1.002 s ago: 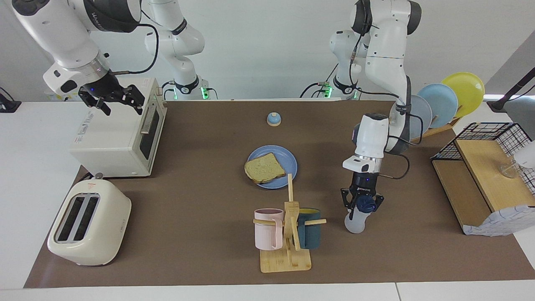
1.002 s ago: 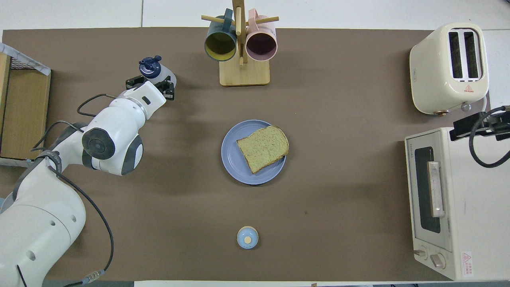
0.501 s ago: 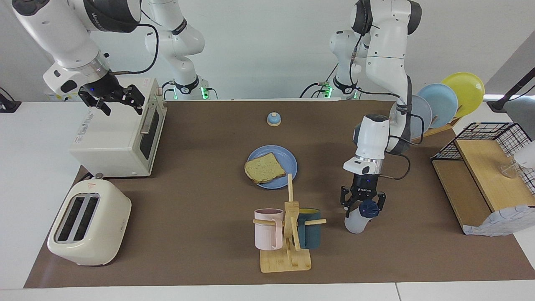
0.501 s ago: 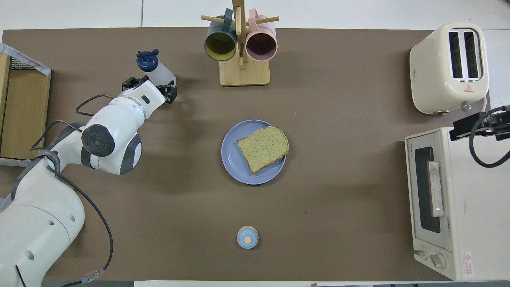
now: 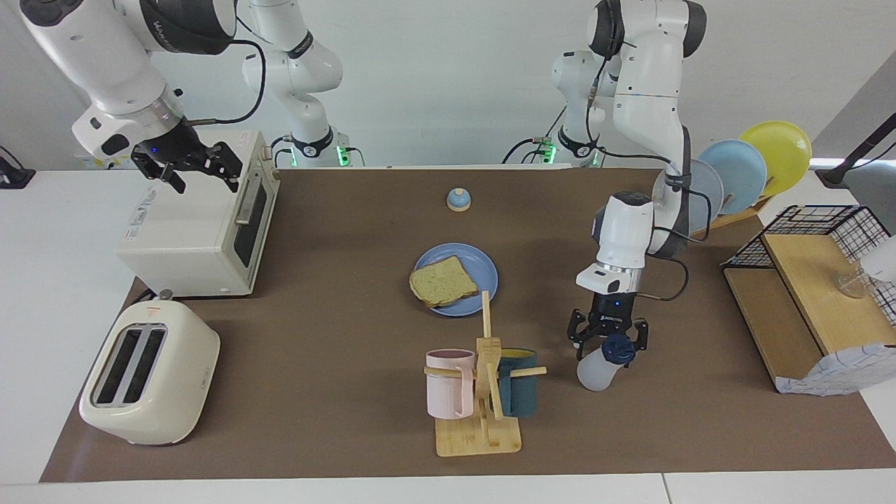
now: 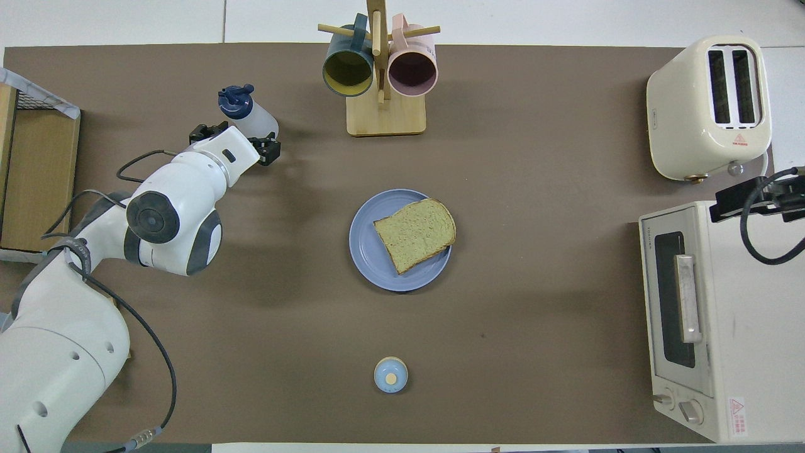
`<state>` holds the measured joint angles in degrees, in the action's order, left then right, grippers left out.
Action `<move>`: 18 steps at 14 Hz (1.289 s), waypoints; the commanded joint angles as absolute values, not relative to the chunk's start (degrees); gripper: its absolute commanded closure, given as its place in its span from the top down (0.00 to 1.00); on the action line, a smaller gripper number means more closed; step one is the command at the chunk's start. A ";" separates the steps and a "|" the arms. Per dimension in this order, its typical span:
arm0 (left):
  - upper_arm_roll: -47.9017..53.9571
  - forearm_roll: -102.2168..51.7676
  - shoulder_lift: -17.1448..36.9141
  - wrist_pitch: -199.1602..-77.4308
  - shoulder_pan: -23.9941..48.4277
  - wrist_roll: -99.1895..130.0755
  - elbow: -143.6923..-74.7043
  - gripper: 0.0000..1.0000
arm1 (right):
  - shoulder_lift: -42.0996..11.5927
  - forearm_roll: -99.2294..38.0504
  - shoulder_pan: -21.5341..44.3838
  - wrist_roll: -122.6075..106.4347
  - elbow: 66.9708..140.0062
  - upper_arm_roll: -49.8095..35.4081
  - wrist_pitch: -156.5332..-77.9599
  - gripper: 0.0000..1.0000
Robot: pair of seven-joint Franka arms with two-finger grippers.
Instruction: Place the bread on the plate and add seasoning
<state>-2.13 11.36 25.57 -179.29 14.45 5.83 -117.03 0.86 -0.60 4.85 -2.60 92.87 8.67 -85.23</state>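
Note:
The bread (image 5: 442, 281) lies on the blue plate (image 5: 486, 269) at the table's middle; they also show in the overhead view, bread (image 6: 415, 233) on plate (image 6: 368, 251). The seasoning bottle (image 5: 596, 369), white with a navy cap, stands on the table beside the mug rack, toward the left arm's end; it also shows in the overhead view (image 6: 255, 118). My left gripper (image 5: 607, 341) is open, its fingers spread on either side of the bottle's lower body, just above the table. My right gripper (image 5: 187, 168) is open and waits above the toaster oven.
A wooden mug rack (image 5: 483, 392) holds a pink and a dark mug. A bell (image 5: 458, 200) sits nearer to the robots than the plate. A toaster oven (image 5: 196, 231) and toaster (image 5: 147, 374) stand at the right arm's end. A plate rack (image 5: 745, 168) and wire shelf (image 5: 805, 294) stand at the left arm's end.
My left gripper has opened and let go of the bottle. The bottle rocked a little and stays on the table. The right arm has not moved.

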 commanded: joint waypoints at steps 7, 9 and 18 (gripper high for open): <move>-0.97 8.98 9.05 -136.27 23.37 9.02 -113.31 1.00 | 1.49 -0.26 4.04 -3.43 93.34 8.17 -85.43 1.00; -0.97 4.42 8.62 -125.31 24.52 9.84 -105.69 1.00 | 1.49 -0.26 4.04 -3.43 93.34 8.17 -85.43 1.00; -2.20 2.20 -2.18 -95.99 12.59 -8.40 -96.06 1.00 | 1.49 -0.26 4.04 -3.43 93.34 8.17 -85.43 1.00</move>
<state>-2.30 3.54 0.78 -99.53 16.58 -1.86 -95.31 0.86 -0.60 4.85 -2.60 92.87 8.67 -85.23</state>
